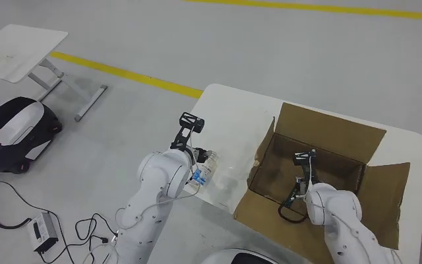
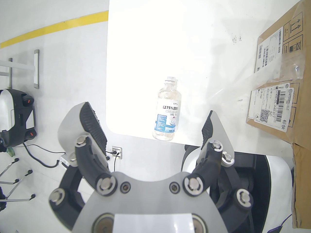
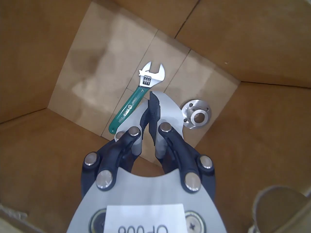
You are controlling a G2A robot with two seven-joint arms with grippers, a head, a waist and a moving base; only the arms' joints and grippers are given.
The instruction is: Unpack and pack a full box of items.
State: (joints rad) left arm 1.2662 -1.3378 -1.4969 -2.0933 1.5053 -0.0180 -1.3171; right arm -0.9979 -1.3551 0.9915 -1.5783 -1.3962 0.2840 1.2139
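The bottle [image 2: 167, 112] [image 1: 205, 169], clear with a blue-and-white label, sits at the near edge of the white desk [image 2: 170, 25] [image 1: 237, 112], close to its near left corner. Its base is right at the rim; it lies on its side. The left gripper [image 2: 148, 112] hangs over that edge with its fingers [image 2: 91, 122] spread wide apart. In the left wrist view the bottle shows between them, touching neither.

To the right, the open cardboard box [image 1: 330, 129] [image 2: 279, 73] [image 3: 243, 25] rests on the desk with its flaps folded out. The near flap overhangs the near edge. The side facing the bottle carries shipping labels.

The right gripper [image 3: 150, 100] is down inside the box, fingers pressed together and holding nothing, a little above the floor. A wrench [image 3: 134, 100] with a green handle lies flat on the box floor just beside the fingers, its steel head pointing toward the far wall. A round metal flange [image 3: 189, 107] with a centre hole lies on the other side of the fingers, apart from the wrench.

Beyond the desk, a yellow line [image 1: 119, 71] crosses the grey floor. A small white table [image 1: 26, 49] stands well off to the left, with a black-and-white machine [image 1: 23, 132] beside it.
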